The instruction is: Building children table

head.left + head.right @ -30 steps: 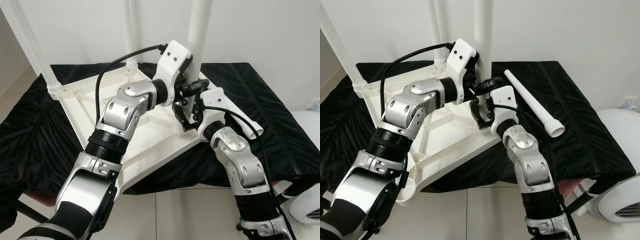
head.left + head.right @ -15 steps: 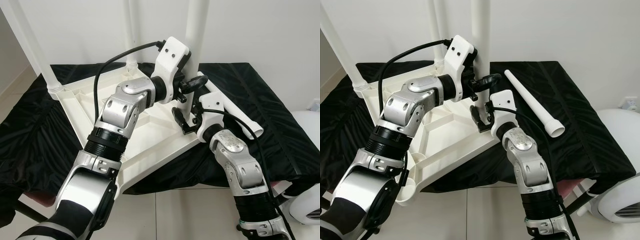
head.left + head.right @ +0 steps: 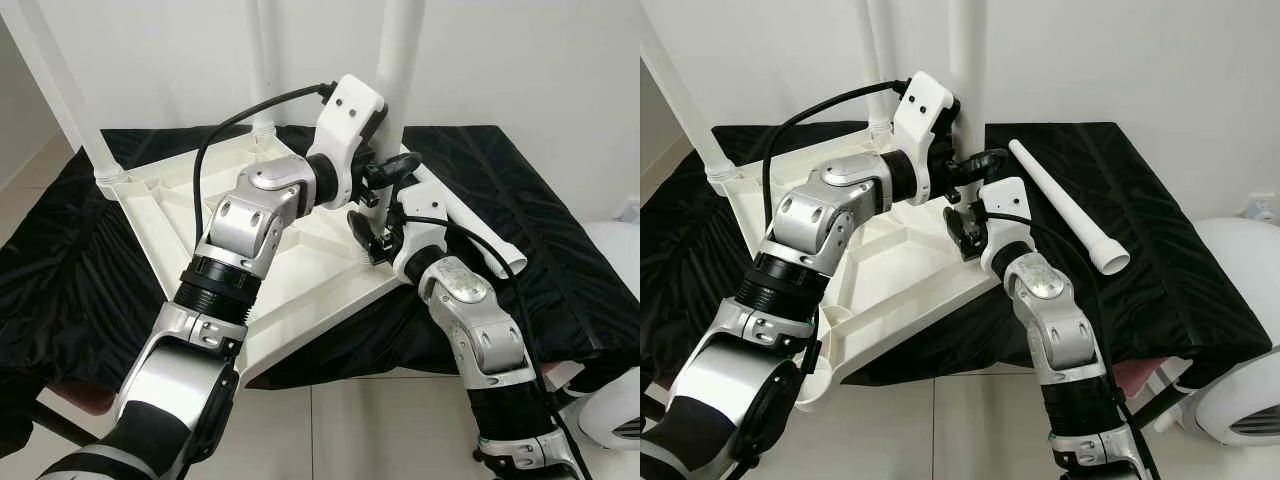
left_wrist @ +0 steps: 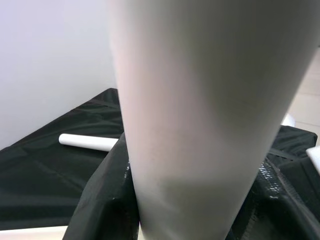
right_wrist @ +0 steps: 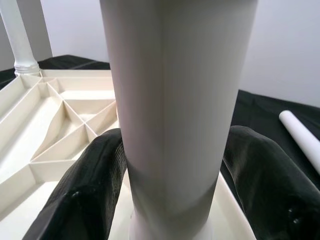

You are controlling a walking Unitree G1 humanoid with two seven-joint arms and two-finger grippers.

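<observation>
A white children's table top lies upside down on a black cloth. Three white legs stand upright in its corners. My left gripper reaches across and is shut on the near right leg, well above its base. Below it, my right gripper is open around the same leg just above the socket, one black finger on each side. The leg looms close in the left wrist view. A fourth, loose leg lies on the cloth to the right.
The other two standing legs rise at the left and back corners. A white wall is close behind. A white rounded appliance sits on the tiled floor at the lower right. The cloth hangs over the front edge.
My right gripper has slid slightly down the leg towards the table top. My left gripper shifted slightly up on the same leg. The leg and table top stay put.
</observation>
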